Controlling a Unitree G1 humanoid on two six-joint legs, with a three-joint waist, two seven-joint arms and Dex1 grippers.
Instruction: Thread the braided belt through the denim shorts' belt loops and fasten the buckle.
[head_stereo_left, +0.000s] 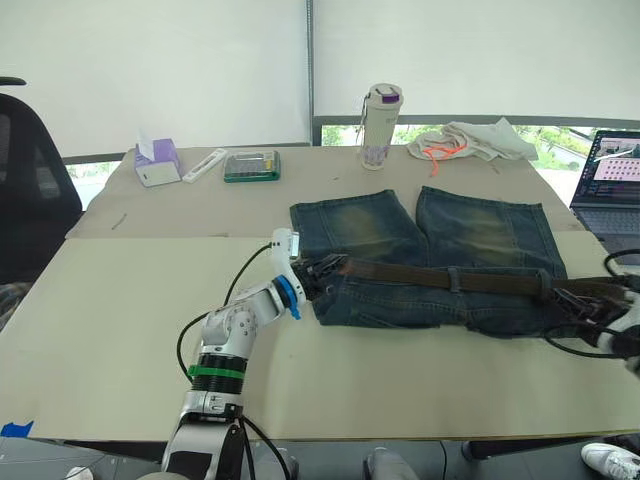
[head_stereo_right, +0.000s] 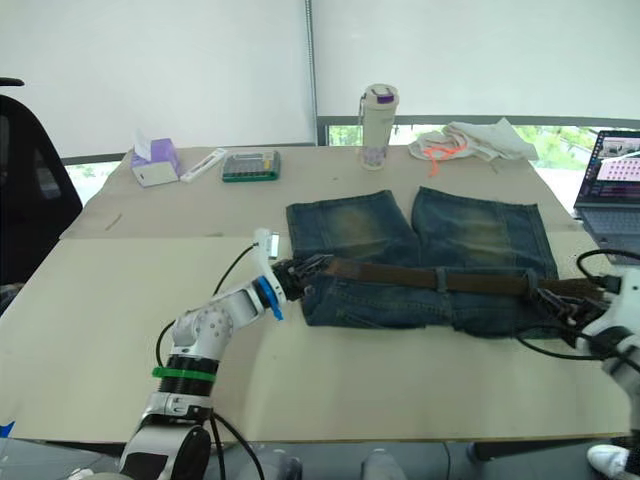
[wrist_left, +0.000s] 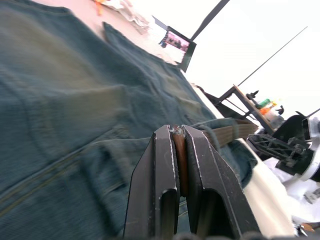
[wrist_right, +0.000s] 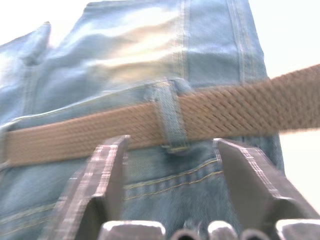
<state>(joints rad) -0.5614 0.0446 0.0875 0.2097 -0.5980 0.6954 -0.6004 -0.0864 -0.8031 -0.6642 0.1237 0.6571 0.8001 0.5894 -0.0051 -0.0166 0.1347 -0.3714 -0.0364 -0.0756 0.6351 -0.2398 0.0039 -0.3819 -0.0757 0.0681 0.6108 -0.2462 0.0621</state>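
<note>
While our left gripper (wrist_left: 179, 150) pinches the braided belt (head_stereo_left: 440, 275) at the denim shorts' (head_stereo_left: 470, 235) nine o'clock end, our right gripper (wrist_right: 170, 150) gapes at three o'clock.

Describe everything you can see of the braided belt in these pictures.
The dark-brown woven braided belt lies flat and straight along the waistband of the faded blue denim shorts, passing under a narrow denim belt loop. The left hand is shut on one end; the other end reaches the open right hand.
</note>
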